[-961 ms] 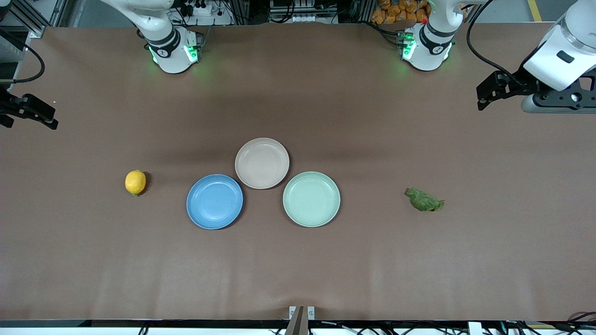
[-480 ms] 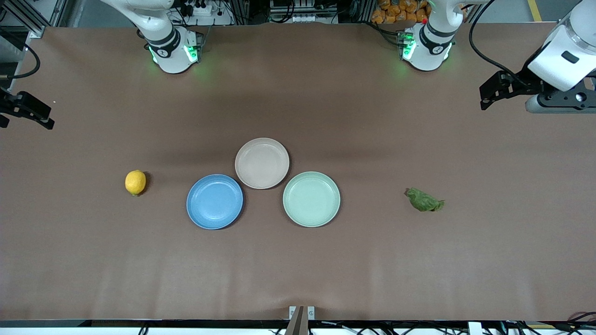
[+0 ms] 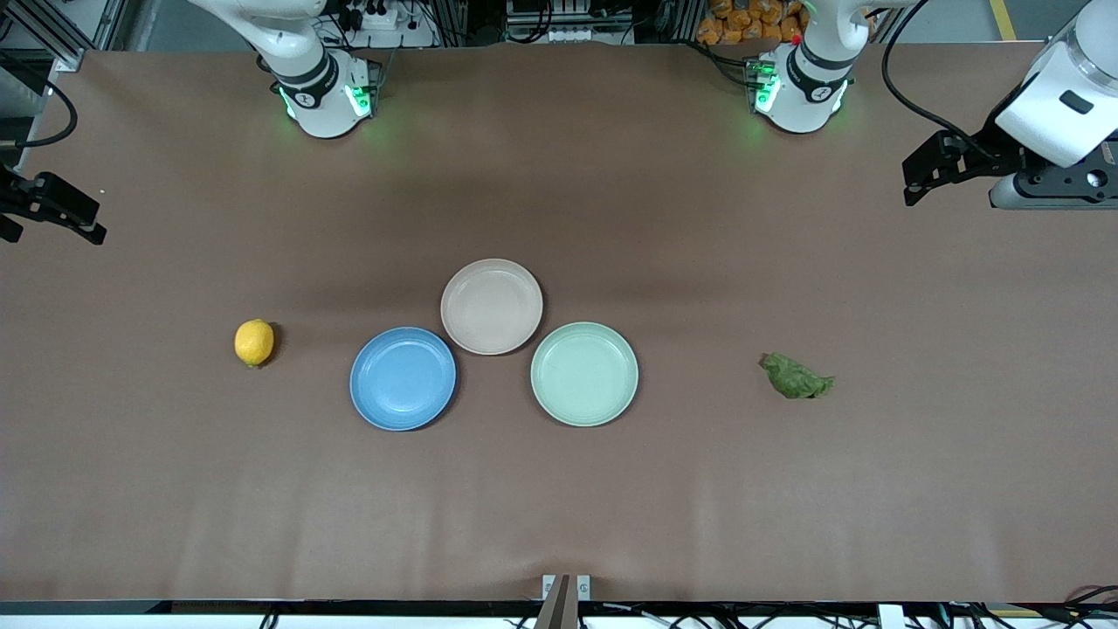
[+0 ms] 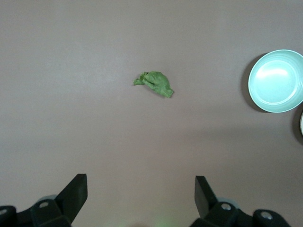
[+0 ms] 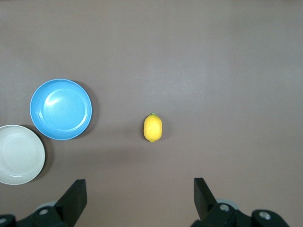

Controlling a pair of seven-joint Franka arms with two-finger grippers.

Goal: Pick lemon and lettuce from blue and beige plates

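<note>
Seen from the front view, the table carries three plates bunched at its middle: the blue plate, the beige plate farther from the camera and touching or nearly touching it, and a mint green plate. All three look empty. The lemon lies on the bare cloth toward the right arm's end, well apart from the blue plate. The lettuce lies on the cloth toward the left arm's end, well apart from the mint plate. The right gripper hangs over the table's edge at its own end; the left gripper hangs over the opposite edge.

Left wrist view: lettuce in clear sight, mint plate off to one side, left gripper with fingers spread wide, nothing between them.

Right wrist view: lemon in clear sight beside the blue plate, part of the beige plate showing, right gripper likewise parted and empty.

Judgement: neither item sits on a plate, so the picking looks finished, or the items were never on them.

Risks, if either arm goes in again: the lemon is round and could roll away from a pinch set off its middle. The lettuce is limp and probably low to the cloth, though its height is hard to read from above, so fingers may close over it or snag the cloth.
</note>
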